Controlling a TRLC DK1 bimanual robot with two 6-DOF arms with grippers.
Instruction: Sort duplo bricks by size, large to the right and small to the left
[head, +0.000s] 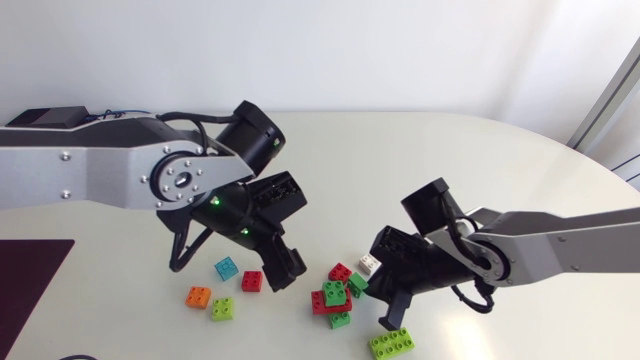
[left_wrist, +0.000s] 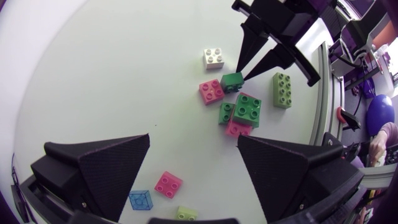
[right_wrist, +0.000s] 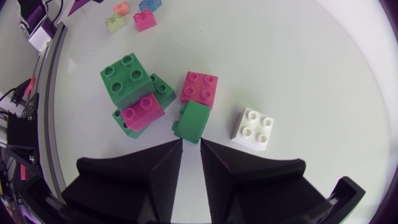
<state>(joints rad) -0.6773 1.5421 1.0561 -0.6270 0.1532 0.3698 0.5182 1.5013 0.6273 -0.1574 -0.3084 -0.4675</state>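
Observation:
My right gripper (right_wrist: 191, 143) is shut. Its tips rest against the near edge of a small, tilted dark-green brick (right_wrist: 193, 121), which lies just ahead of them, not between them. Beside that brick are a red brick (right_wrist: 199, 89), a white brick (right_wrist: 253, 129) and a stack of green and red bricks (right_wrist: 127, 79). In the head view my right gripper (head: 368, 292) stands at this pile (head: 335, 290). A long lime brick (head: 392, 343) lies near the front edge. My left gripper (head: 282, 268) hangs open and empty over a red brick (left_wrist: 168, 184) and a teal brick (left_wrist: 140, 200).
A small group lies left of the pile: a teal brick (head: 226, 268), a red brick (head: 252, 281), an orange brick (head: 199, 297) and a lime brick (head: 222, 308). A dark mat (head: 25, 285) covers the table's left edge. The two grippers stand close together.

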